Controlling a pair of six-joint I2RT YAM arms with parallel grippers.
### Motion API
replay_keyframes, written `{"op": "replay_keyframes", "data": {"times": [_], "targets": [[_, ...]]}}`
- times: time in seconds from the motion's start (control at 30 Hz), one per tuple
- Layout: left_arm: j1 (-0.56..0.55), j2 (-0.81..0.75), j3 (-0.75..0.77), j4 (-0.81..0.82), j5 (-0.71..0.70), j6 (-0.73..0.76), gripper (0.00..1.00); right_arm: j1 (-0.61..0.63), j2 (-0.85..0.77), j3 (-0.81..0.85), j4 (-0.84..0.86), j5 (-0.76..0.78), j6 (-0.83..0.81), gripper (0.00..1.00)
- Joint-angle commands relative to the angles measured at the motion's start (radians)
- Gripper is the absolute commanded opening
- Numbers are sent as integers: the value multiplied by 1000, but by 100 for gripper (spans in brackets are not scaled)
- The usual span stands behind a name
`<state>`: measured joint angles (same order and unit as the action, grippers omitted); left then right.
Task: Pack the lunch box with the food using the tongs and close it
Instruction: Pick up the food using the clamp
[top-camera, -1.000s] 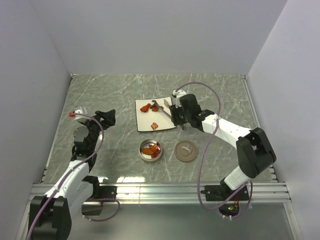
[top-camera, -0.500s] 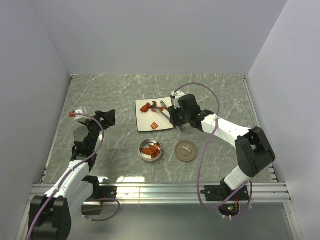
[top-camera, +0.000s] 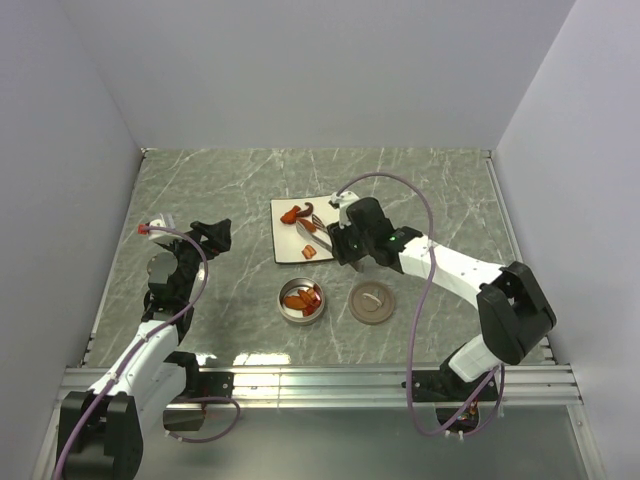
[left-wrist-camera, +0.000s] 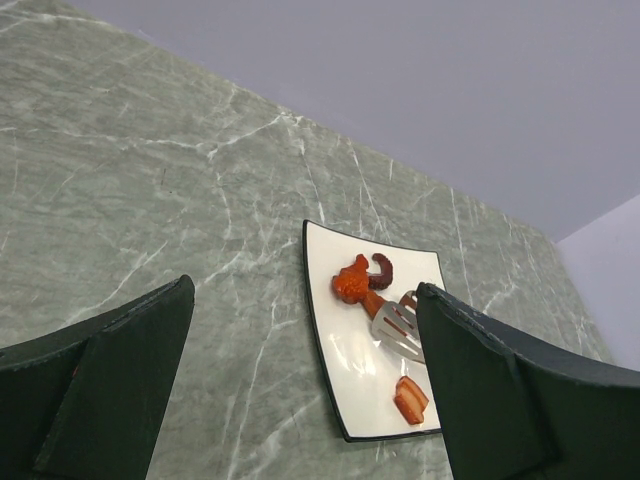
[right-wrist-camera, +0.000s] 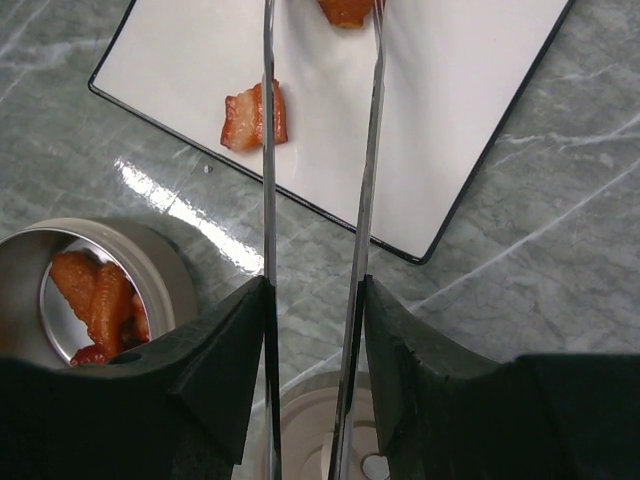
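Now my right gripper (right-wrist-camera: 315, 300), clenched on the tongs (right-wrist-camera: 268, 150), has advanced over the plate (right-wrist-camera: 460, 90) toward the food (left-wrist-camera: 352, 285) ahead, so another pickup appears next; the lunch box (right-wrist-camera: 165, 262) lies behind-left, uncovered.

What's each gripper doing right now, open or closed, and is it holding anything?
Left gripper: open, holding nothing.
Right gripper: closed on the tongs.

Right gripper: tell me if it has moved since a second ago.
Yes. The right gripper, holding the tongs, has shifted left, further over the white plate.
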<state>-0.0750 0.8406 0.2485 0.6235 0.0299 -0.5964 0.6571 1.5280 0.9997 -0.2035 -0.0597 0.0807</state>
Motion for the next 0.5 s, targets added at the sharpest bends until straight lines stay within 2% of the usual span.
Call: {"op": "replay_keyframes", "data": {"times": [0.0,0.3,0.47], "targets": [[6,-9,-6,41,16,-13,100,12,-3,20,-17,32,4,50],[6,-9,-6,44,19,-13,99,55,50,73,-86,110,-4,47],[6,-9,-8,45,19,-13,99,79,49,91,-114,112,-16,37]]}}
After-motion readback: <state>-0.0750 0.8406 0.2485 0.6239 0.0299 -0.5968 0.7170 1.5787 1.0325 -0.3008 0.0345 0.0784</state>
